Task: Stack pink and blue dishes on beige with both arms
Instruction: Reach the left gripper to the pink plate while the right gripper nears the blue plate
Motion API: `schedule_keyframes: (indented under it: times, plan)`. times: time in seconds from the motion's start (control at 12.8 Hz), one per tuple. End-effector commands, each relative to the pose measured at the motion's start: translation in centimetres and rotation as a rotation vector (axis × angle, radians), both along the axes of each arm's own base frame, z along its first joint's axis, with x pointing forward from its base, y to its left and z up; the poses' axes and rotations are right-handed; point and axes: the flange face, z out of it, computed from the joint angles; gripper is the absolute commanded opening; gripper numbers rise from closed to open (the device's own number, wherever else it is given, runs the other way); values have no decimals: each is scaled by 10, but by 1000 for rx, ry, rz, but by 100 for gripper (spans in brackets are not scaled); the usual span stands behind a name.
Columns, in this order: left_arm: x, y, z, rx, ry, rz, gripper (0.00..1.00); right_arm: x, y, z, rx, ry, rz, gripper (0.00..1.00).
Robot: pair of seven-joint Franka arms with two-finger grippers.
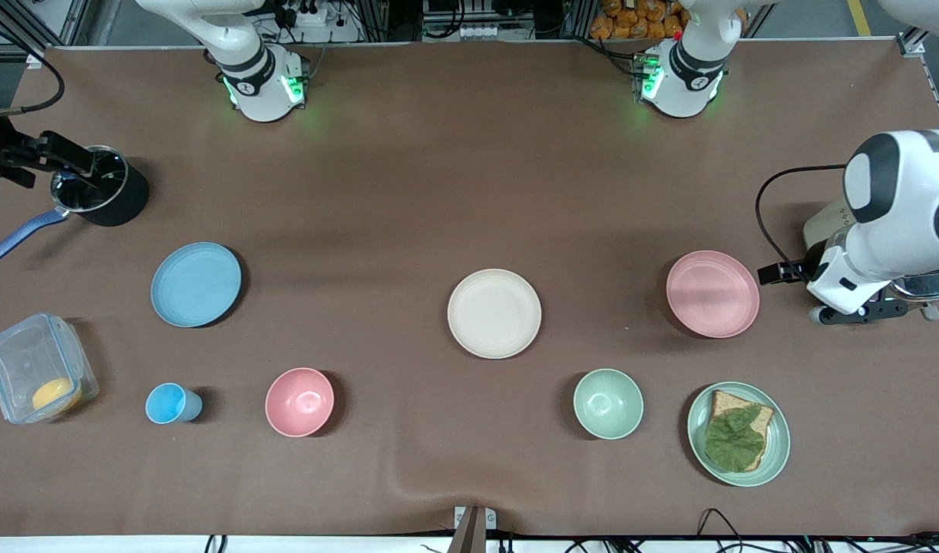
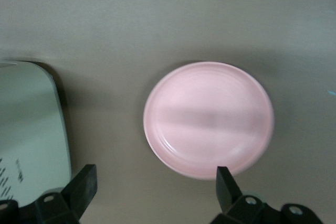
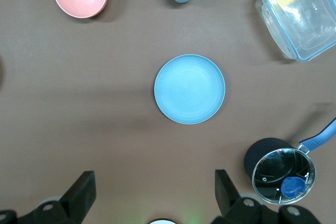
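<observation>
Even overhead light; soft shadows sit beside each dish. The pink plate (image 2: 208, 119) looks blurred; glare glints off the saucepan lid (image 3: 283, 176).

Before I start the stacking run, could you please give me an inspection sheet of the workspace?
Surface: brown table cover, smooth at the camera edge.
Job's things: blue plate, beige plate, pink plate, all apart, nothing stacked.
Clutter: pink bowl, blue cup, green bowl, green plate with bread and lettuce, lidded container, saucepan.
Grippers: left pincer open over the pink plate; right pincer open high by the saucepan.
Cables: black cable by the left arm.
Surroundings: equipment with cables and bread rolls beyond the far edge.
</observation>
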Motion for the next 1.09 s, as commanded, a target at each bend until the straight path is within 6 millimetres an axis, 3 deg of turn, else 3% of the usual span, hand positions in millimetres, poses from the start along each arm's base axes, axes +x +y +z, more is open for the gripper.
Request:
schedule_keyframes:
  times: [0.0,0.31,0.47,0.7,0.94,1.01]
  plan:
    - [-15,19,-42,9,-34,9,100,1,-1,-6,-11,5,-6,100]
    - [-10,30,-98,-15,-34,6,100,9,-3,-40,-14,11,-9,100]
    - [-10,29,-117,-1,-42,-26,100,10,-5,-61,-15,19,-10,100]
    - [-12,29,-138,1,-28,-43,84,10,-13,-111,-15,13,-26,100]
    - [-14,34,-152,-5,-21,-33,65,17,-21,-149,-17,33,-41,100]
    - [-15,37,-156,-7,-19,-27,63,21,-26,-160,-18,42,-48,100]
